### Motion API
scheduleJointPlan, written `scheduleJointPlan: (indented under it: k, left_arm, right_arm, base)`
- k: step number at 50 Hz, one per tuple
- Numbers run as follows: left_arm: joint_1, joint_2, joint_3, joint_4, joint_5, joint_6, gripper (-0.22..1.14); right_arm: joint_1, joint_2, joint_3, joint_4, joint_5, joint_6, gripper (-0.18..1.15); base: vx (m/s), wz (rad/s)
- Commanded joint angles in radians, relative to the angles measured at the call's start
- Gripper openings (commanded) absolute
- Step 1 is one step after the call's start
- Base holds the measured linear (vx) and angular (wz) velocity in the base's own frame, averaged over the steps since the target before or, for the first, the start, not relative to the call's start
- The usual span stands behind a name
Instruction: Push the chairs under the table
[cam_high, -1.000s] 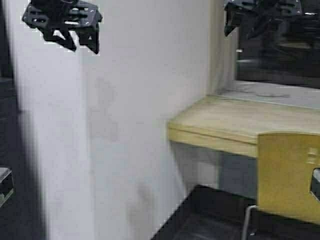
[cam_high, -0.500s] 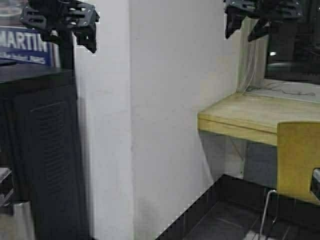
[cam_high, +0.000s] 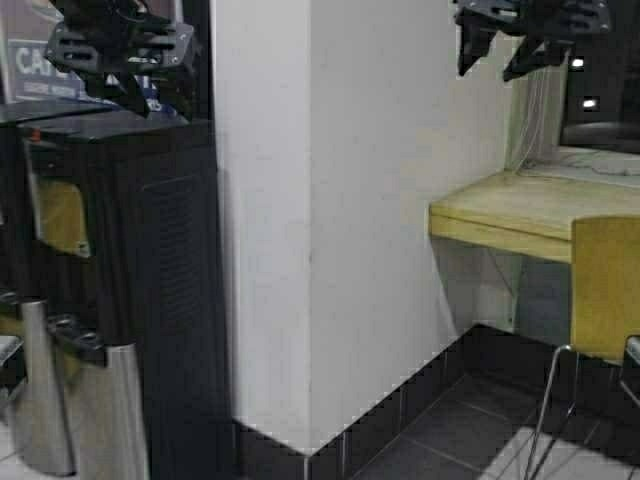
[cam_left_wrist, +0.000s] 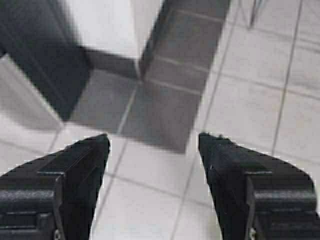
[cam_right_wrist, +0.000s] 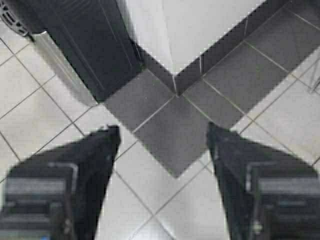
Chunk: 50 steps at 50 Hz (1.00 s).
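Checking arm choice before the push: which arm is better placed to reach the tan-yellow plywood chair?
Right, probably. The tan-yellow plywood chair stands at the far right, below the raised right gripper. The left gripper hangs before the black cabinet, left of the white pillar.

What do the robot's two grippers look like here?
Both the left gripper and the right gripper are matte black, with two thick, blocky jaws tapering to blunt tips. From the high view their bodies look angular and perforated. No markings or cables are visible on either gripper.
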Motion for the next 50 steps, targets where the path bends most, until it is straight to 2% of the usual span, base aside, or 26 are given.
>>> scheduleJointPlan:
  k: [1,24,50]
  left_arm:
    - [-0.003,-0.009,-0.026,-0.002,-0.008,-0.002,0.9]
    - [-0.003,0.008,-0.041,-0.002,-0.011,-0.003,0.9]
    - [-0.003,0.011,-0.04,-0.002,-0.011,0.0,0.9]
  right_arm:
    - [-0.003,-0.006,-0.023,0.0,-0.003,-0.002,0.89]
    - [-0.025,0.0,-0.031,0.0,0.012,0.0,0.89]
    - [-0.025,0.0,-0.034,0.008,0.021,0.017,0.89]
  base:
    - [-0.37,0.08]
    - [-0.35,0.03]
    - [-0.21,-0.23]
